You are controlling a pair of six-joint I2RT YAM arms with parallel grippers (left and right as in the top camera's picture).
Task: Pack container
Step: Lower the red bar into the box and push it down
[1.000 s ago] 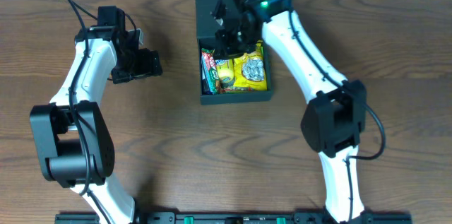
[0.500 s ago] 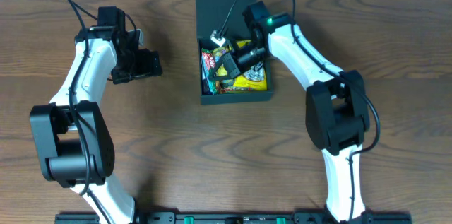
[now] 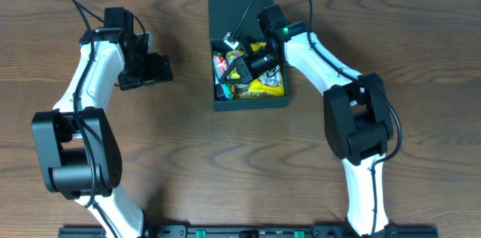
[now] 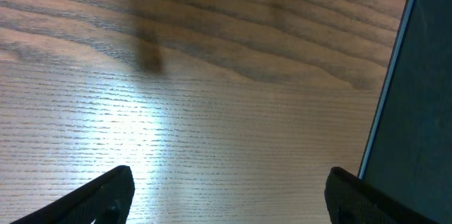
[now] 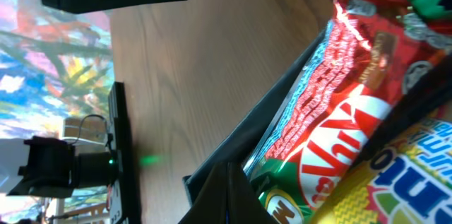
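Note:
The black container (image 3: 252, 104) stands open at the table's back middle, its flap lid (image 3: 233, 5) lying flat behind it. Inside are a red KitKat packet (image 3: 220, 65), a yellow packet (image 3: 273, 82) and other snacks. My right gripper (image 3: 234, 69) is down inside the container over the snacks. In the right wrist view its fingers (image 5: 236, 199) are pressed together beside the container's wall (image 5: 282, 111), next to the KitKat packet (image 5: 339, 111), a green packet (image 5: 282, 203) and the yellow packet (image 5: 402, 181). My left gripper (image 3: 161, 67) is open and empty over bare wood (image 4: 233, 203).
The left wrist view shows the container's dark flap lid at the right edge. The brown wooden table (image 3: 188, 163) surrounds the container. The right arm (image 3: 331, 73) reaches over the container's right side.
The right gripper has come down from above the container's back into the container and turned towards the left. The left arm has not moved.

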